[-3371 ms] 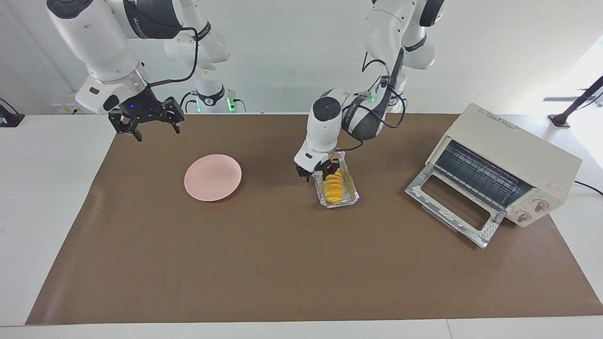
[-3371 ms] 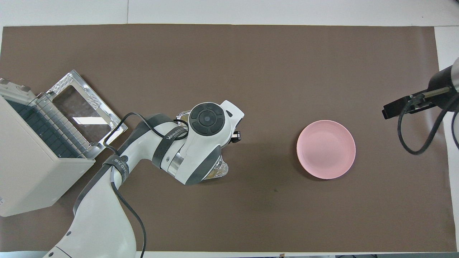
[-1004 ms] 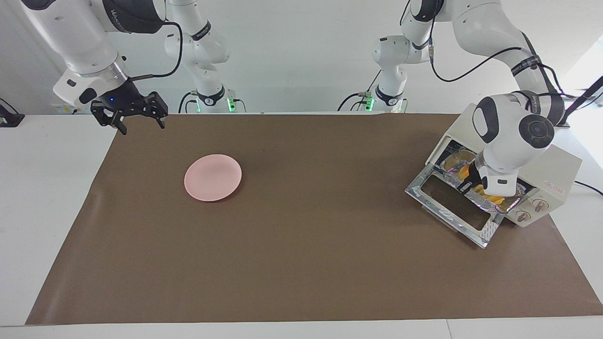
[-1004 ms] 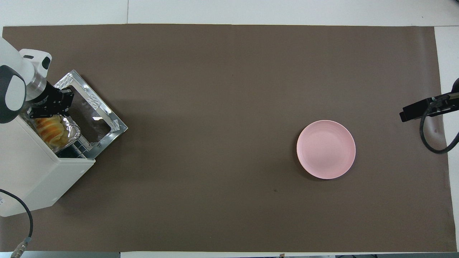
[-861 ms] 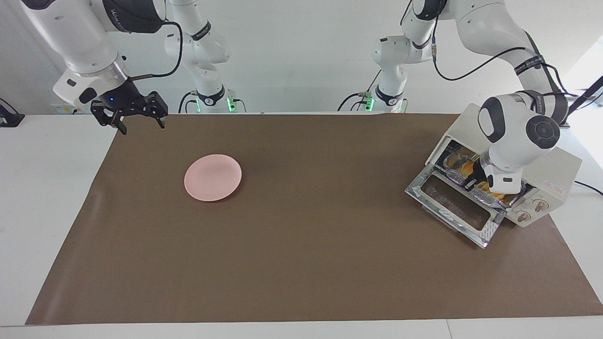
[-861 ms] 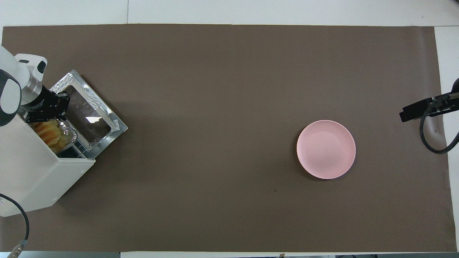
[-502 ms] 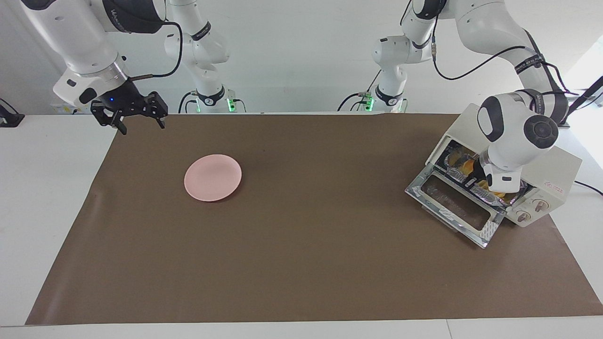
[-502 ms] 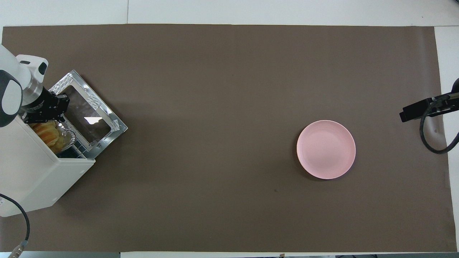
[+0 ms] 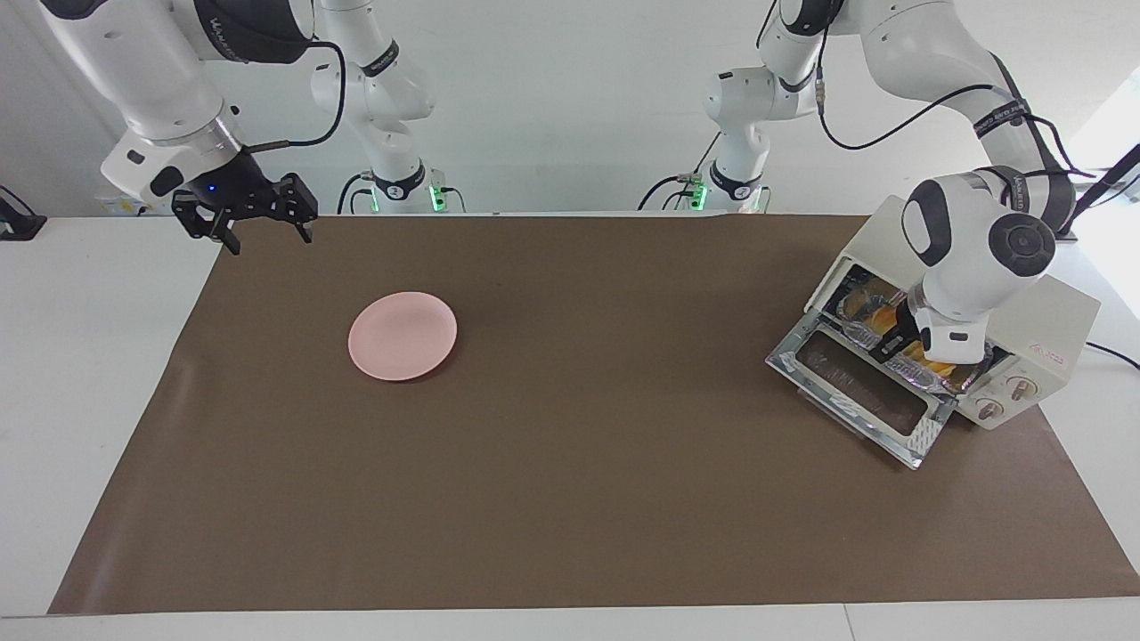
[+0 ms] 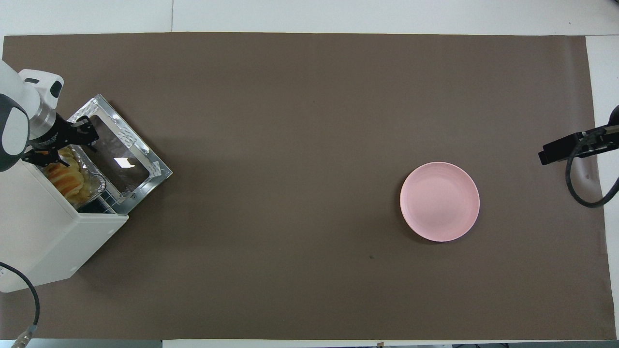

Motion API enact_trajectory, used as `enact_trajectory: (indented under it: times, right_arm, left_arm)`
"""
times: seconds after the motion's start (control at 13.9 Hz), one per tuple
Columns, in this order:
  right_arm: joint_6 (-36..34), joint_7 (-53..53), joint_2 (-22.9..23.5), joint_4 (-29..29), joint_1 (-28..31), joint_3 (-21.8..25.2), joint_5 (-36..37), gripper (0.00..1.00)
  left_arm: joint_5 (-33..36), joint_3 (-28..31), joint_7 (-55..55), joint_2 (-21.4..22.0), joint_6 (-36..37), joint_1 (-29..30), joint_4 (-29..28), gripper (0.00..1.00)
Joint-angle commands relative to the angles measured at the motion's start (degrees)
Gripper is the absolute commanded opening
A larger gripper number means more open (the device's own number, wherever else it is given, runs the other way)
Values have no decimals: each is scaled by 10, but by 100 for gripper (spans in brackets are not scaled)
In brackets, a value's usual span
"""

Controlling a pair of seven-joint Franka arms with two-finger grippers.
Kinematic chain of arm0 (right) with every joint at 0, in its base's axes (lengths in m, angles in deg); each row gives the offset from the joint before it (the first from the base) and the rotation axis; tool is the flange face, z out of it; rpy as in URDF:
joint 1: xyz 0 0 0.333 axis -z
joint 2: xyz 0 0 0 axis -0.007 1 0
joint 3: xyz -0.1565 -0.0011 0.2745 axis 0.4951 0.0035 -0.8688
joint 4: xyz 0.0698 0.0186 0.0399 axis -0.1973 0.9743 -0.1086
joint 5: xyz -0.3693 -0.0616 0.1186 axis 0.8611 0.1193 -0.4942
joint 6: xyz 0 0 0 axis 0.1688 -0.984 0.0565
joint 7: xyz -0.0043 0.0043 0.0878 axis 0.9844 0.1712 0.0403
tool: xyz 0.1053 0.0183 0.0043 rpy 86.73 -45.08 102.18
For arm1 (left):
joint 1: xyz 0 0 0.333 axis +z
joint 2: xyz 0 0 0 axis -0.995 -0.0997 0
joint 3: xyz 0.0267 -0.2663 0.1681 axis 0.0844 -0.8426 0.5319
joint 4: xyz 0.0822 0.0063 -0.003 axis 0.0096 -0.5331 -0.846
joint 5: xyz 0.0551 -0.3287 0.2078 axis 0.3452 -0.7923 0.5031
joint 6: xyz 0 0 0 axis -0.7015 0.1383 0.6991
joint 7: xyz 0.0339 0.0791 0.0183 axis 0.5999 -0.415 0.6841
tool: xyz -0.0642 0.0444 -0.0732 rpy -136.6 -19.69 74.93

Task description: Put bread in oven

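Note:
The cream-white oven (image 9: 1060, 320) stands at the left arm's end of the table with its glass door (image 9: 855, 392) dropped open. The yellow-orange bread (image 9: 868, 309) lies in a crinkled foil tray (image 9: 926, 378) on the rack in the oven's mouth. In the overhead view the bread (image 10: 65, 176) and the tray (image 10: 94, 182) show partly under the oven's top (image 10: 43, 241). My left gripper (image 9: 895, 338) is at the oven's opening, open, its fingers spread at the tray's end (image 10: 60, 145). My right gripper (image 9: 267, 239) is open and empty, raised over the table's edge at the right arm's end.
A round pink plate (image 9: 403, 336) lies on the brown mat toward the right arm's end, also seen from overhead (image 10: 439, 201). The open oven door (image 10: 121, 154) juts out over the mat. Two pinkish knobs (image 9: 1006, 398) face the table's middle.
The left arm carried the tray with the bread from mid-table into the oven's mouth. In the last half second its fingers spread off the tray. The right arm has drawn back a little.

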Motion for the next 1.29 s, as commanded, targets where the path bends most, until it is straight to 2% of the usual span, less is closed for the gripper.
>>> enact_trajectory:
  times: [0.0,0.22,0.36,0.57,0.79,1.08,1.22]
  right_arm:
    - [-2,1,-14,14,10,-6,-1,100]
    - [-2,1,-13,13,10,-6,-1,100]
    - [-2,1,-13,13,10,-7,-1,100]
    - [-2,1,-14,13,10,-7,-1,100]
    - [-2,1,-13,13,10,-6,-1,100]
    - [-2,1,-13,13,10,-6,-1,100]
    - [-2,1,-13,13,10,-6,-1,100]
  left_arm:
    - [16,2,-11,16,-35,0,-16,100]
    - [16,-3,-10,25,-27,-5,28,100]
    - [14,-4,-37,74,33,-26,33,100]
    - [-2,-7,-177,138,138,-39,33,100]
    - [-13,-8,-227,185,207,-66,32,100]
    - [-70,-40,-267,209,217,-27,22,100]
    - [-81,-43,-278,207,176,-21,16,100]
